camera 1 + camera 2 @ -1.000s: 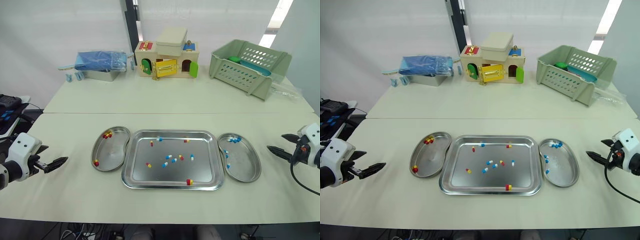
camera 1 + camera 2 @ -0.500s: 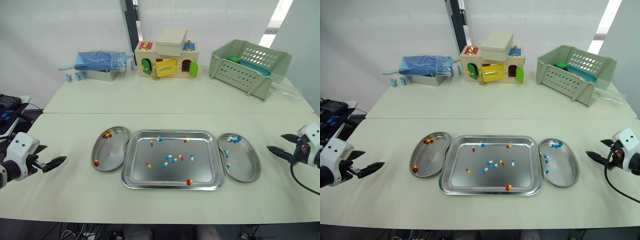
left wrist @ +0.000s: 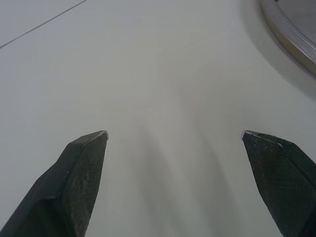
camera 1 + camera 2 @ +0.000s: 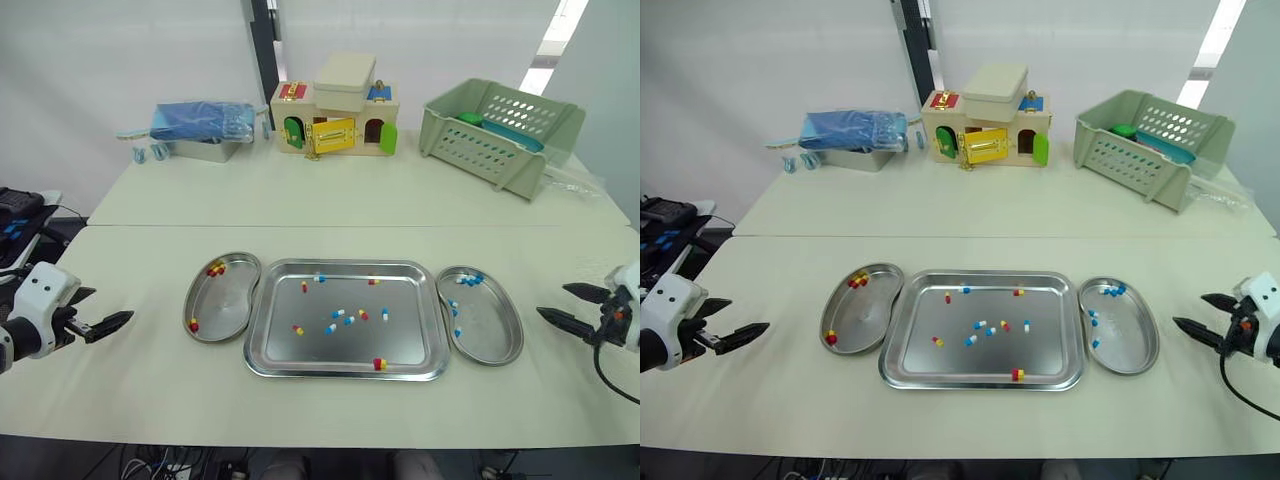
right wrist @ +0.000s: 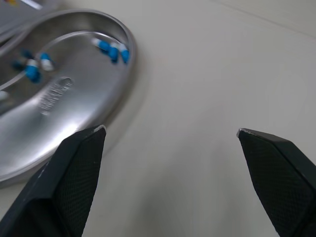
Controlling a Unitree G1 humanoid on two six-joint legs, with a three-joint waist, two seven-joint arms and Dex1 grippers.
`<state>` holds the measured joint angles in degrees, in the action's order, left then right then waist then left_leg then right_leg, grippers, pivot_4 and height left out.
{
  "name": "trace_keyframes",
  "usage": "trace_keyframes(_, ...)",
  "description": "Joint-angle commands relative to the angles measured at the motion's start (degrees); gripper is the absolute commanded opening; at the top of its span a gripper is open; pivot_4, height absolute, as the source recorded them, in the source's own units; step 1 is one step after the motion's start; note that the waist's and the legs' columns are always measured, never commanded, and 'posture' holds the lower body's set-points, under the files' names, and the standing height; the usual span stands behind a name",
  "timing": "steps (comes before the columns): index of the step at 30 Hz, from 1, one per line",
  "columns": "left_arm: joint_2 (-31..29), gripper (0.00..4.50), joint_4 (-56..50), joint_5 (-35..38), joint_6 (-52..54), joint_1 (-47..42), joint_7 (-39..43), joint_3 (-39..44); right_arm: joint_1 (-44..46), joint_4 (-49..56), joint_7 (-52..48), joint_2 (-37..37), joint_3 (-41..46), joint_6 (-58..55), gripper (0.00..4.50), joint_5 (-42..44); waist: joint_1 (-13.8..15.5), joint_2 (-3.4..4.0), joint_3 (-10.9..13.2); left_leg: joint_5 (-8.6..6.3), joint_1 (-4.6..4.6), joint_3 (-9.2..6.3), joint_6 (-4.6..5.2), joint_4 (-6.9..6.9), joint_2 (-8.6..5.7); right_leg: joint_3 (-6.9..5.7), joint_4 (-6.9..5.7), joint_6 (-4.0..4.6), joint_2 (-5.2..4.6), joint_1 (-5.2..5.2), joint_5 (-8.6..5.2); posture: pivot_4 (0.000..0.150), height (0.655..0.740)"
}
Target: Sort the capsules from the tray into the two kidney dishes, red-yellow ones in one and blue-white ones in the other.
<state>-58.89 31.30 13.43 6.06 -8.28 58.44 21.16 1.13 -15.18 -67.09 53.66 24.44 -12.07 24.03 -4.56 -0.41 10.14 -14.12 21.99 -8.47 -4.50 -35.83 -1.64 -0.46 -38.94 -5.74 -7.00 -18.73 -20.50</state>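
The left jaws sat at the left edge of the bench (image 4: 150,400), spread wide and holding nothing. Their two black fingertips (image 3: 91,145) were over bare bench, well apart from the left kidney dish (image 4: 190,300); whether they touched the surface could not be told.

Three steel vessels lay in a row across the middle: one tray with one kidney dish close against each short side.

The left kidney dish held red-yellow capsules (image 4: 215,268): a small cluster at its far end, too tight to count, and one alone at its near end.

The tray (image 4: 345,373) held about ten loose capsules. Roughly five were red-yellow, including one against the near rim that may have been two. Five were blue-white capsules (image 4: 339,313), most of them scattered around the middle.

The right kidney dish (image 4: 515,340) held blue-white ones alone. The right wrist view showed three bunched at its far end, with a few more along the wall nearest the tray.

The right jaws were at the right edge, also wide open and empty, with their fingertips (image 5: 86,148) near the right kidney dish but not touching it.

Along the back of the bench stood one metal box of blue packets (image 4: 200,128), one wooden toy house (image 4: 335,120) and one green basket (image 4: 500,130).
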Motion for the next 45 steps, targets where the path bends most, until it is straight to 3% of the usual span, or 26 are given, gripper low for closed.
trace_keyframes(1, -1.81, 4.50, -5.35, 0.98, 1.25, 0.43, 1.76, 0.36, -9.44, 14.58, -3.51, -1.38, 3.88, -1.37, 4.49, 5.12, 0.21, -0.01, 0.00, 0.00, 0.00, 0.00, 0.00, 0.00, 0.00, 0.00, 0.00, 0.00, 0.00, -0.01, 0.00, 0.150, 0.7400)
trace_keyframes(6, -1.95, 4.50, -10.13, 1.70, 2.53, -0.67, 4.96, -1.22, -23.81, 34.92, -2.87, -8.00, 2.81, -1.70, 4.49, 9.61, 0.55, -0.03, 0.00, -0.02, 0.00, 0.03, 0.01, 0.00, 0.04, 0.04, -0.01, 0.00, 0.04, -0.01, 0.00, 0.150, 0.7400)
trace_keyframes(11, -0.65, 4.50, -16.06, 4.35, 4.86, -2.73, 8.73, -3.57, -29.64, 46.60, 1.06, -18.87, -5.01, 5.40, 4.49, 8.32, 0.93, -0.14, -0.04, -0.02, -0.02, 0.02, 0.01, 0.00, 0.12, 0.03, -0.02, 0.00, 0.11, 0.00, 0.00, 0.150, 0.7400)
trace_keyframes(18, 1.02, 4.50, -22.20, 3.97, 4.74, -6.18, 12.16, -10.49, -33.66, 42.33, 1.59, -29.18, -11.93, 19.93, 4.49, 4.09, 1.52, -0.18, -0.06, -0.04, -0.03, 0.00, -0.02, 0.00, 0.20, 0.03, -0.01, 0.00, 0.20, 0.00, 0.00, 0.150, 0.7400)
trace_keyframes(30, 6.65, 4.50, -32.44, 3.40, 5.00, -14.97, 19.25, -24.41, -36.84, 34.93, 1.10, -29.88, -14.73, 30.21, 4.49, 3.20, 1.45, -0.16, -0.05, -0.05, -0.09, 0.01, -0.04, -0.01, 0.32, 0.08, -0.01, 0.03, 0.35, 0.02, 0.01, 0.150, 0.7400)
trace_keyframes(45, 13.56, 4.50, -18.66, -5.82, -8.91, -26.20, 29.57, -38.05, -37.98, 33.39, 1.63, -28.32, -16.55, 32.94, 4.49, 3.09, 1.64, -0.17, -0.05, -0.05, -0.08, -0.01, -0.04, -0.07, 0.29, 0.06, 0.00, 0.03, 0.35, 0.06, 0.01, 0.150, 0.7400)
